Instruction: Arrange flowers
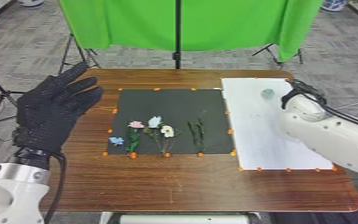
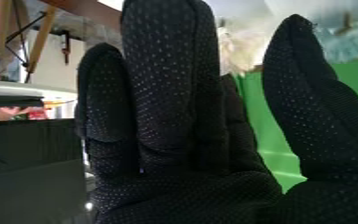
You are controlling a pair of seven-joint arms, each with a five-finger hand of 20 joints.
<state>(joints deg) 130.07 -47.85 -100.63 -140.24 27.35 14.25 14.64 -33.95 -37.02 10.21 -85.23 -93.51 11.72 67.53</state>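
Left robot hand: the left robot hand [image 1: 47,112] is over the left edge of the brown wooden surface [image 1: 158,185], beside the dark mat, with straight fingers pointing away from the robot
Right robot hand: the right robot hand [image 1: 306,91] is near the far right corner of the surface, largely behind its own wrist in the head view; in the right wrist view its fingers are straight and the thumb is wide apart from them
Dark mat: the dark mat [image 1: 162,107] lies flat on the surface, carrying the flowers
Blue flower: the blue flower [image 1: 116,141] lies by the near left corner of the mat
Pink flower: the pink flower [image 1: 136,124] has its bloom towards the far side and green leaves nearer the robot
Pale blue flower: the pale blue flower [image 1: 155,121] is just right of the pink one
White flower: the white flower [image 1: 167,131] is right of the pale blue one, its bloom a little nearer the robot
Green stems: the green stems [image 1: 198,134] lie right of the white flower
White sheet: the white sheet [image 1: 278,137] lies right of the mat
Small item: a pale green item [image 1: 267,93] is on the sheet's far part, too small to identify
Backdrop: a green cloth [image 1: 238,25] hangs beyond the surface
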